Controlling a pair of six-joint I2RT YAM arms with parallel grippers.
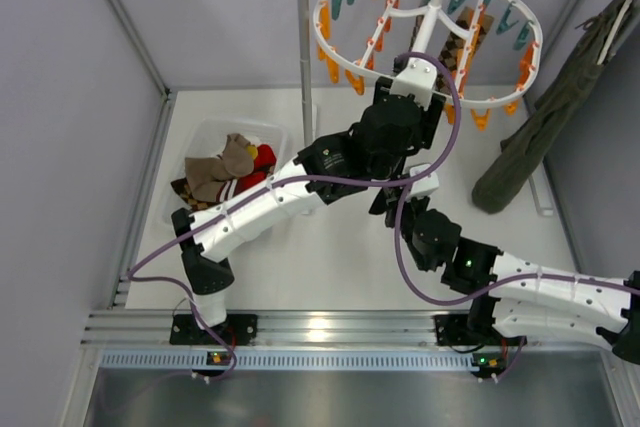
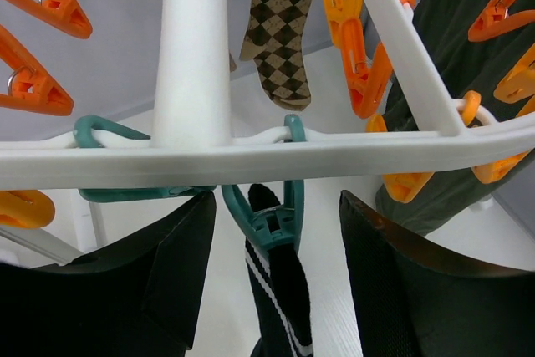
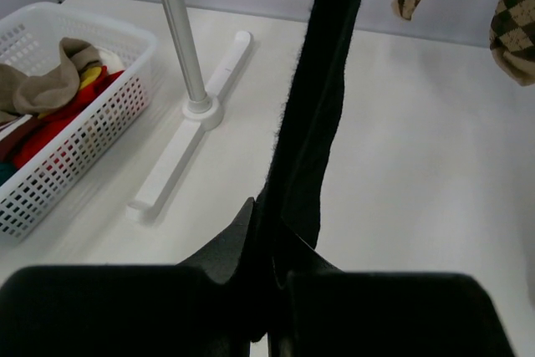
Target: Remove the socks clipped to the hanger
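Left wrist view: the left gripper [image 2: 277, 206] stands wide around a teal clip [image 2: 267, 221] holding a dark sock [image 2: 280, 298] under the hanger [image 2: 334, 152], lower centre; right wrist view alone shows the right gripper [image 3: 267, 244] pinching the dark sock.

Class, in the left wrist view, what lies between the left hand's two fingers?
The left wrist view shows a teal clip hung from the hanger, pinching a dark sock with white stripes, with gaps either side.

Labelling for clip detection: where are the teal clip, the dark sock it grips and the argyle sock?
teal clip [image 2: 272, 227]: left wrist view, its lower body.
dark sock [image 2: 284, 300]: left wrist view, the white-striped part.
argyle sock [image 2: 280, 31]: left wrist view, its middle.
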